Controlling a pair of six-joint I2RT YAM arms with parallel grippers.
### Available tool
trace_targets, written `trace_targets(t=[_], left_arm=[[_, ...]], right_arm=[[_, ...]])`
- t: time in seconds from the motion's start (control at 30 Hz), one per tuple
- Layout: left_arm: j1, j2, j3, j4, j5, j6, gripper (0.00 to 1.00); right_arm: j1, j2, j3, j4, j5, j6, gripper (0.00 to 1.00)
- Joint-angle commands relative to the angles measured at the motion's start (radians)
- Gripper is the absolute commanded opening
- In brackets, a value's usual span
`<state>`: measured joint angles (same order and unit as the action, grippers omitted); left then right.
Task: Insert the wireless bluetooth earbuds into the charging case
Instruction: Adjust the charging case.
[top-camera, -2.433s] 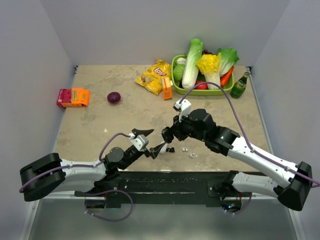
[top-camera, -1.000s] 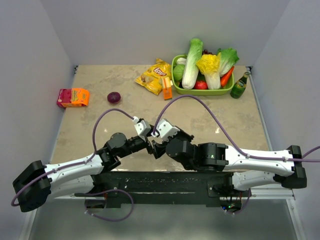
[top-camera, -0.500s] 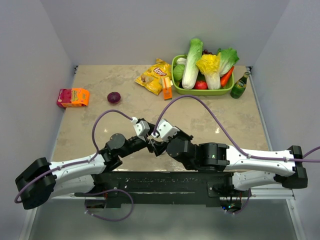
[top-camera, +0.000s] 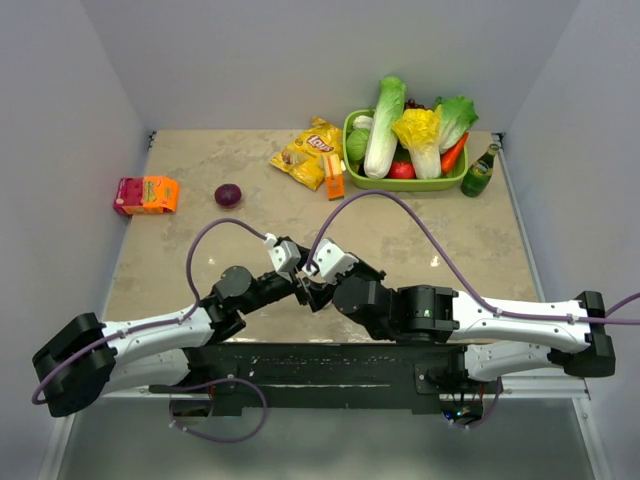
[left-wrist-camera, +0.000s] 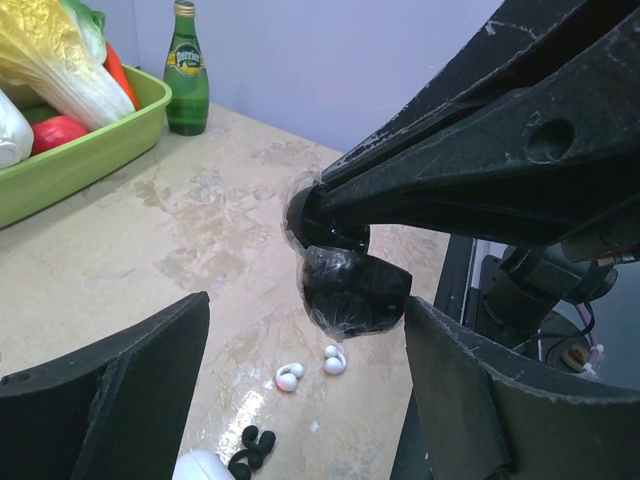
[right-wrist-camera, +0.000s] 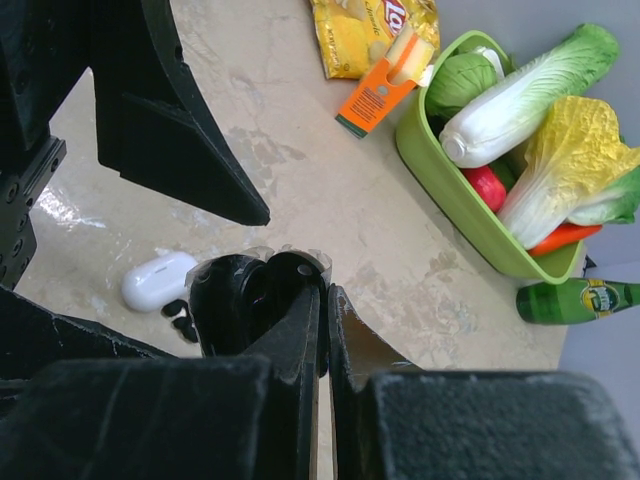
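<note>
My right fingers (left-wrist-camera: 470, 170) clamp the glossy black rounded charging case (left-wrist-camera: 345, 285) aloft, between my wide-spread left fingers (left-wrist-camera: 120, 370). The tiny white earbuds (left-wrist-camera: 290, 376) lie on the beige surface (left-wrist-camera: 200, 230) below it, the black pair (left-wrist-camera: 250, 440) alongside.

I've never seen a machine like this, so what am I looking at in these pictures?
These are two robot arms bolted to a table. One picture looks down from above. The other two come from small cameras on the wrists. The right gripper pinches a black case above the table. The left gripper is open beside it. On the table lie a white case, two white earbuds and two black earbuds. Farther back are a green tub of vegetables, a bottle and a crisp bag.
</note>
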<state>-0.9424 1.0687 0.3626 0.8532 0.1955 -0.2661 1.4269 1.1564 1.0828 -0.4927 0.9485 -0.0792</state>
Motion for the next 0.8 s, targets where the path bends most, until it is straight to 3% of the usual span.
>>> trace_targets(t=[0.0,0.47,0.6,0.77], left_arm=[[0.010,0.010,0.042,0.058,0.021,0.019,0.84],[0.011,0.031,0.072,0.056,0.079,0.028,0.83],[0.013,0.048,0.081,0.043,0.119,0.042,0.68],[0.016,0.059,0.081,0.040,0.143,0.042,0.62]], right_arm=[[0.003,-0.001,0.042,0.045,-0.007,0.009,0.00],[0.004,0.012,0.043,0.052,-0.017,0.004,0.00],[0.004,0.012,0.040,0.051,-0.017,0.004,0.00],[0.003,0.011,0.045,0.048,-0.020,-0.001,0.00]])
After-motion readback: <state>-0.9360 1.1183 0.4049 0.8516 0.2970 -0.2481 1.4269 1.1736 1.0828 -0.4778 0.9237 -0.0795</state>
